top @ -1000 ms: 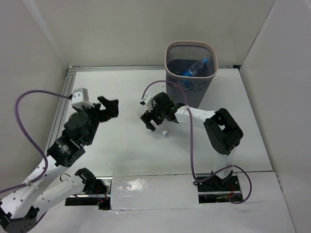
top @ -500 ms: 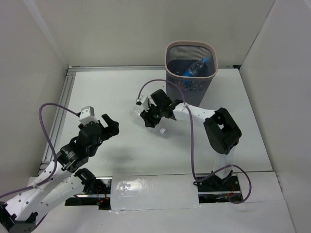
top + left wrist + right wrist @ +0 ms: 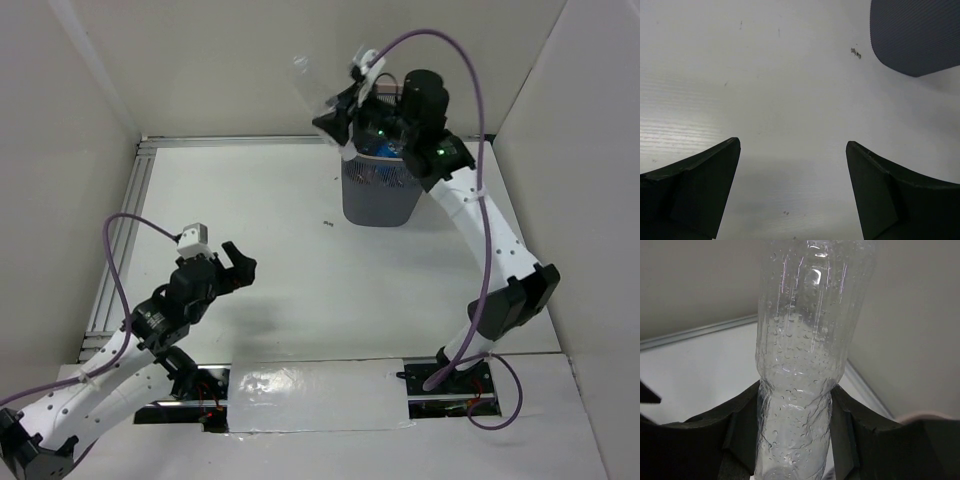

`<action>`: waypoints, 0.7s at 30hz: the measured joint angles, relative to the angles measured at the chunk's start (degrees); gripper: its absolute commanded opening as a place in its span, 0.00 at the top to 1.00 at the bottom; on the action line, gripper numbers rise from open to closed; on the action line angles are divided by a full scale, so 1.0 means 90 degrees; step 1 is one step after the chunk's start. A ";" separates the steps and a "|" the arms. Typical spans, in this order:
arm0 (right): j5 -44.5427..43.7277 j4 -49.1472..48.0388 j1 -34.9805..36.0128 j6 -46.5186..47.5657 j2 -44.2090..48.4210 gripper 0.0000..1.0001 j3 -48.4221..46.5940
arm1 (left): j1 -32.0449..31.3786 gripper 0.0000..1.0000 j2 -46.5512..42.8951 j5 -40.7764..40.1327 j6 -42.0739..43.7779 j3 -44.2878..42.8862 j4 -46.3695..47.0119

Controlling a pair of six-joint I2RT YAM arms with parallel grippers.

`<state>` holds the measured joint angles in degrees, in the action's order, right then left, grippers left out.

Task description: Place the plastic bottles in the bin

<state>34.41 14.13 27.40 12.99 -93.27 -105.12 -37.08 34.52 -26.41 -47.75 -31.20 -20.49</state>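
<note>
One plain clear bottle (image 3: 312, 85) hangs high in the top view, pinched around its middle by the right arm's jaws. It has no label and looks almost see-through against the back wall. It slants up and to the left, just above and to the left of the bin (image 3: 380, 195). The bin is a dark grey mesh basket, tapered toward its base, standing at the far side of the table (image 3: 260, 200). The right arm (image 3: 470, 200) reaches over it and hides most of its rim. Something blue (image 3: 384, 153) shows inside the bin, but too little to tell which bottles lie there. The left arm (image 3: 150, 320) sits low at the near left, its jaws spread and holding nothing. A small dark speck (image 3: 327, 223) lies on the table left of the bin.

From the left wrist, two dark fingers (image 3: 695, 190) stand wide apart over bare white table (image 3: 790, 100). The bin's (image 3: 915, 35) rounded lower corner fills the upper right, with the speck (image 3: 856, 52) just beside it.

From the right wrist, the bottle (image 3: 802, 340) rises up the middle of the picture. Its wall is clear and beaded with fine droplets. It narrows and creases where the dark pads (image 3: 742, 432) press it from both sides.
</note>
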 measured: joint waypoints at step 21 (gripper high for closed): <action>-0.0986 -0.0012 -0.2191 -0.0158 -0.0296 0.00 0.0663 | 0.0000 0.00 0.1681 0.1224 0.0811 -0.0359 0.1433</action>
<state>25.54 14.02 7.68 11.57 -95.94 -99.15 -37.08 49.65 -15.40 -40.45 -34.44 -7.60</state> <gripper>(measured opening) 0.999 0.995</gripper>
